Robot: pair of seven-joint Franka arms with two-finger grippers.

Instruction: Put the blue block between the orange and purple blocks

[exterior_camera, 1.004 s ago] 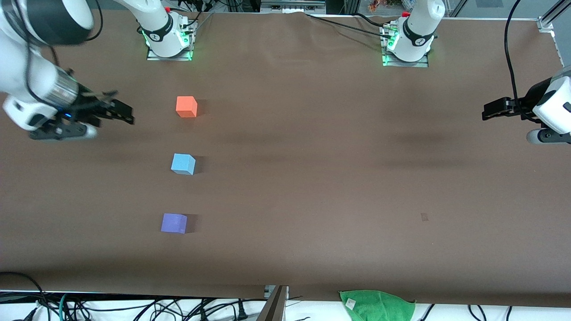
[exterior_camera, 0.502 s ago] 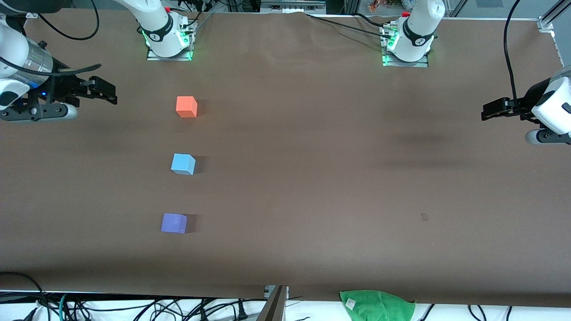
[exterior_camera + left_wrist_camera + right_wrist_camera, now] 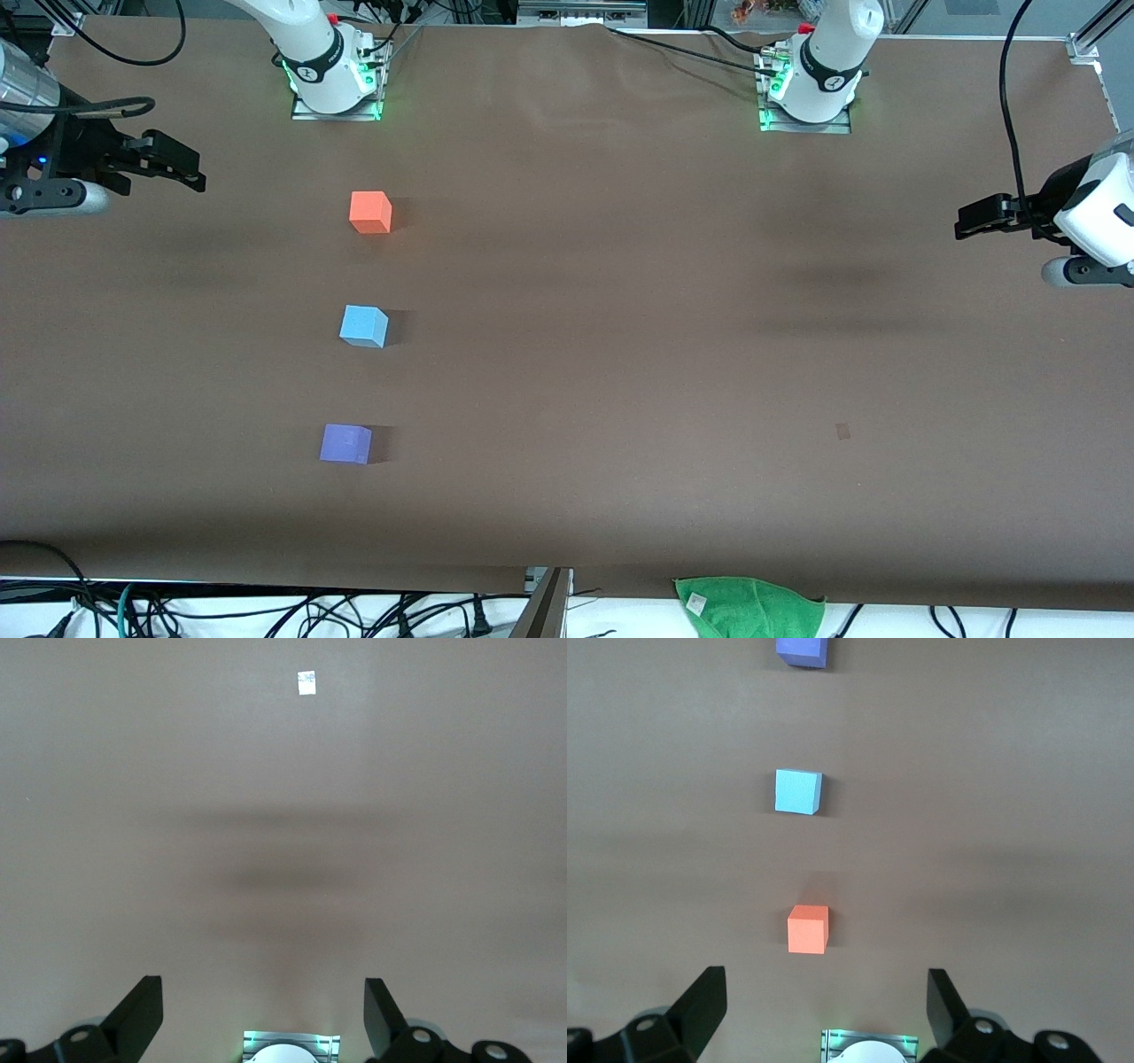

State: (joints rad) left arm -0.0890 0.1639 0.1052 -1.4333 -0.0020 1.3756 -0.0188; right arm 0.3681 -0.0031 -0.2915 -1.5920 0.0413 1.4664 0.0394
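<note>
Right gripper (image 3: 190, 170) farther back, wide, empty; left gripper (image 3: 966, 223) unmoved, also wide, empty; blue block (image 3: 363, 326) slightly askew.

No text, number or brand can be read anywhere. Each arm base (image 3: 330, 69) carries a small round mark, too small to make out. A pale tag (image 3: 306, 682) lies on the table, well ahead of the left pincer, its print illegible.

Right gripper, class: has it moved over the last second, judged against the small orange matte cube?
Yes. The right gripper, open, has drawn away from the small orange matte cube, toward the right arm's end of the table.
</note>
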